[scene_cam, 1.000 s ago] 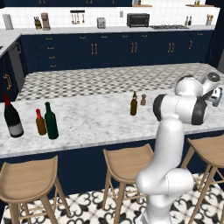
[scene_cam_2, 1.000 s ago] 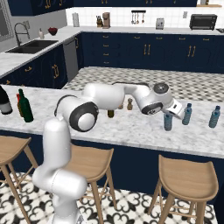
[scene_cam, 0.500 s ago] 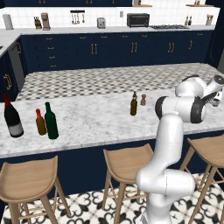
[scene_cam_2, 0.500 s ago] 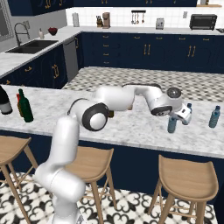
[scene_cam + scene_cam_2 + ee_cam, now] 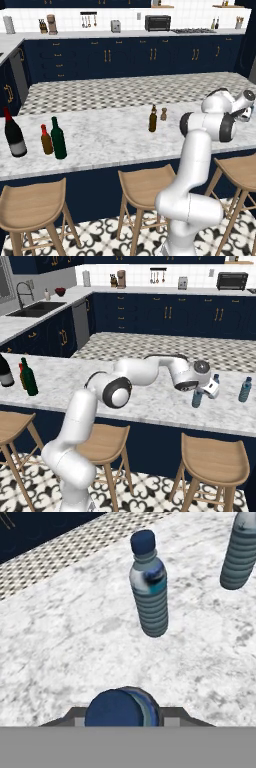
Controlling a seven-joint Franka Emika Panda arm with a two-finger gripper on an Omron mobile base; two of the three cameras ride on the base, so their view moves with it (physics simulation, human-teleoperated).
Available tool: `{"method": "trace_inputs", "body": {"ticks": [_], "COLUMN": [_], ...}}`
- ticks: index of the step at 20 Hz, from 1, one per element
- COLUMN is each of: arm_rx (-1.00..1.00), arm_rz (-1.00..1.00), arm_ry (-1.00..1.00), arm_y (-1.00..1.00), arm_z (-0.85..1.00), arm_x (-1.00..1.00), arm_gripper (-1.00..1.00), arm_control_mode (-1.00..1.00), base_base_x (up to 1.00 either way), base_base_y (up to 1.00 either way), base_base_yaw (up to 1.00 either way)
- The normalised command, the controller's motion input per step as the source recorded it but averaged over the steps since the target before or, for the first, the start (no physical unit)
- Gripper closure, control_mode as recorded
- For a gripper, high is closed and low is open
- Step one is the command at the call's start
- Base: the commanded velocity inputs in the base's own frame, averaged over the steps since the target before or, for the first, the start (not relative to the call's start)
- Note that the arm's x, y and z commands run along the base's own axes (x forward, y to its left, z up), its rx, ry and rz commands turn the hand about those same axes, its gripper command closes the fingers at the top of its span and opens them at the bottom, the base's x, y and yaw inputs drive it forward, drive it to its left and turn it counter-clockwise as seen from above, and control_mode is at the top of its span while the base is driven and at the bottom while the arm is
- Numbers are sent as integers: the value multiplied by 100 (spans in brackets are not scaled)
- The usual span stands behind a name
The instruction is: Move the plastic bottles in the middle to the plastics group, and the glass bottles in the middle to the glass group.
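Note:
My gripper (image 5: 204, 391) is shut on the small blue-grey plastic bottle (image 5: 197, 399), upright at the counter's right end; whether its base touches the marble I cannot tell. In the hand view its dark blue cap (image 5: 120, 708) sits between the fingers. Two teal-blue bottles of the plastics group stand just beyond, one near (image 5: 150, 587) and one farther right (image 5: 242, 552). The brown beer bottle (image 5: 153, 119) stands mid-counter. The dark green bottle (image 5: 58, 139) stands at the left with the glass group: a wine bottle (image 5: 14, 134) and a small amber bottle (image 5: 46, 140).
A small brown shaker (image 5: 163, 114) stands beside the beer bottle. Wooden stools (image 5: 145, 185) line the counter's front edge (image 5: 100, 165). My arm stretches low over the right half of the marble counter (image 5: 150, 401).
The gripper has carried the blue-grey bottle a little further right, closer to the teal-blue bottles. The other bottles have not moved.

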Motion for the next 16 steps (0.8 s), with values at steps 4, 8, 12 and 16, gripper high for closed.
{"method": "trace_inputs", "body": {"ticks": [4,8,12,16], "arm_rx": [0,-1,-6,-2], "arm_rz": [0,0,0,0], "arm_ry": [-1,0,0,3], "arm_y": [-5,-17,-20,-2], "arm_z": [-15,-17,-13,-40], "arm_x": [33,24,26,1], "arm_gripper": [100,100,100,100], "arm_control_mode": [-100,-100,-100,-100], "base_base_x": [0,0,0,0], "base_base_y": [0,0,0,0], "base_base_yaw": [0,0,0,0]}}
